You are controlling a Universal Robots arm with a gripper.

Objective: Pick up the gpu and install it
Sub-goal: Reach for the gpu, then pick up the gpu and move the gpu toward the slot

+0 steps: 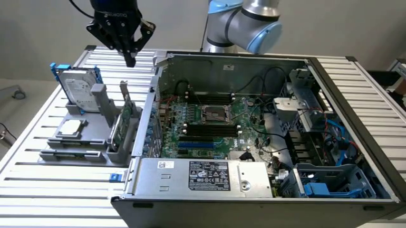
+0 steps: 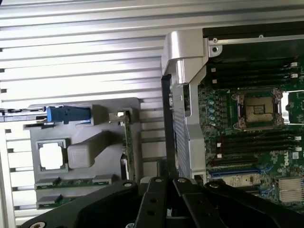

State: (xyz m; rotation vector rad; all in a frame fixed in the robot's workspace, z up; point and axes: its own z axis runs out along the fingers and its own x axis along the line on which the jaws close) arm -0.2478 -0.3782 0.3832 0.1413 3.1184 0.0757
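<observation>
The gpu stands on edge in a grey parts holder at the exterior view's left, green board showing and silver bracket pointing up. In the wrist view the gpu appears edge-on as a thin green strip in the holder. My gripper hangs in the air well above the holder's far end, shut with nothing between its black fingers. My gripper is also seen from behind in the wrist view, with its fingers together.
A silver hard drive in a blue frame and a small square chip share the holder. The open computer case lies to the exterior view's right, motherboard and blue slots exposed. The slatted table surrounds both.
</observation>
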